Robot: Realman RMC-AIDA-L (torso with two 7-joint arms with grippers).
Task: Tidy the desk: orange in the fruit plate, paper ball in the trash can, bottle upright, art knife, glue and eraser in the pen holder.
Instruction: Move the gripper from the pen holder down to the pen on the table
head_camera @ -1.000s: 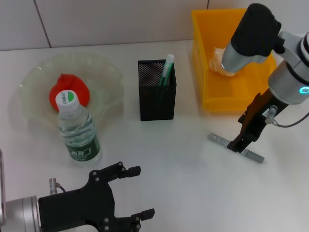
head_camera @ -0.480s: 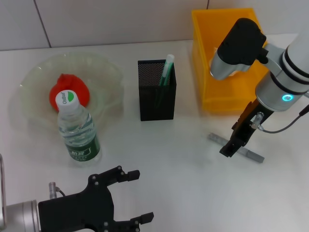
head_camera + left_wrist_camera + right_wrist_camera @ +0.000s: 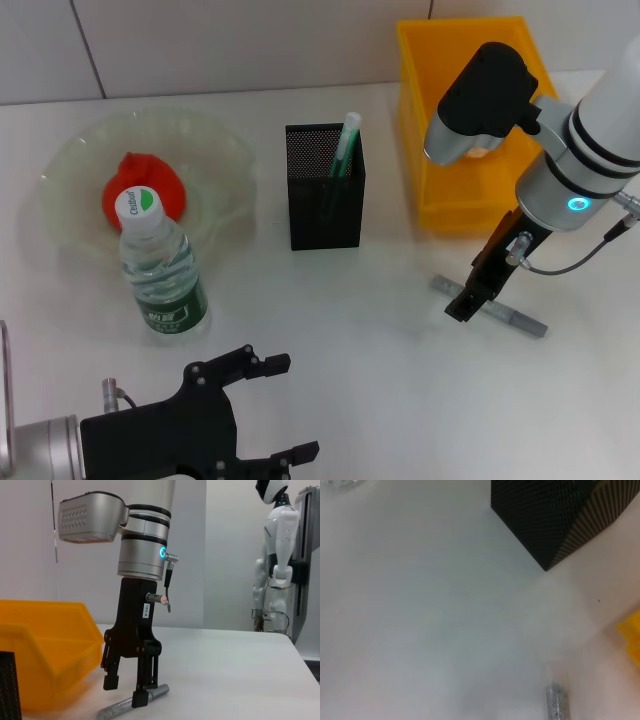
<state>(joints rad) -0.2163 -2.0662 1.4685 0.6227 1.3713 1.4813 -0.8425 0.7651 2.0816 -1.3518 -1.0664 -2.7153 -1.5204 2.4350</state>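
The orange (image 3: 140, 190) lies in the pale-green fruit plate (image 3: 215, 140) at the left. The bottle (image 3: 160, 268) stands upright in front of the plate. The black mesh pen holder (image 3: 325, 190) holds a green-and-white stick (image 3: 346, 143). The grey art knife (image 3: 512, 317) lies flat on the desk (image 3: 360, 330), in front of the yellow trash can (image 3: 430, 190). My right gripper (image 3: 460, 306) is open and points down over the knife's left part; in the left wrist view (image 3: 126, 690) one finger (image 3: 141, 698) touches the knife (image 3: 122, 708). My left gripper (image 3: 275, 410) is open and empty at the front left. The paper ball and eraser are hidden.
The right arm's wrist camera hangs over the trash can. The right wrist view shows the pen holder's corner (image 3: 555, 520), the knife's end (image 3: 557, 702) and a corner of the trash can (image 3: 632, 635). A white humanoid robot (image 3: 277, 555) stands beyond the desk.
My right gripper has moved left along the knife and come down closer to it. The left gripper has hardly moved.
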